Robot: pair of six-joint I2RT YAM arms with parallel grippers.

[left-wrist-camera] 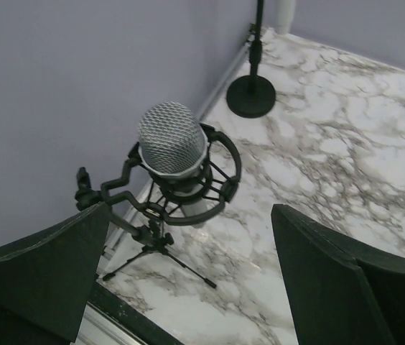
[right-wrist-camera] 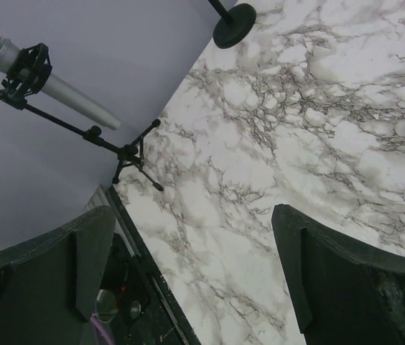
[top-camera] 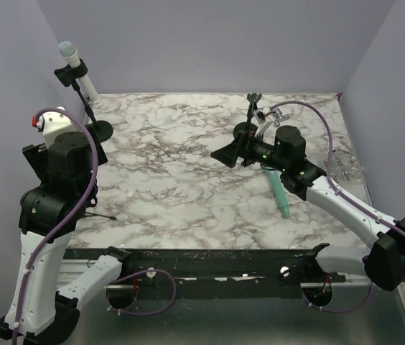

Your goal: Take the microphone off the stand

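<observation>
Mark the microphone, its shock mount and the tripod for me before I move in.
microphone (left-wrist-camera: 172, 136), left wrist view, on the mesh head.
shock mount (right-wrist-camera: 36, 63), right wrist view, on its black cage.
tripod (right-wrist-camera: 128, 154), right wrist view, on the hub where the legs meet.

A lab test cell: plain lilac walls (top-camera: 210, 43) enclosing a marble-patterned table (top-camera: 188, 194)

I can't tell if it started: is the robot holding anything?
Nothing. Left gripper and right gripper are open and empty; the microphone sits in its stand.
</observation>
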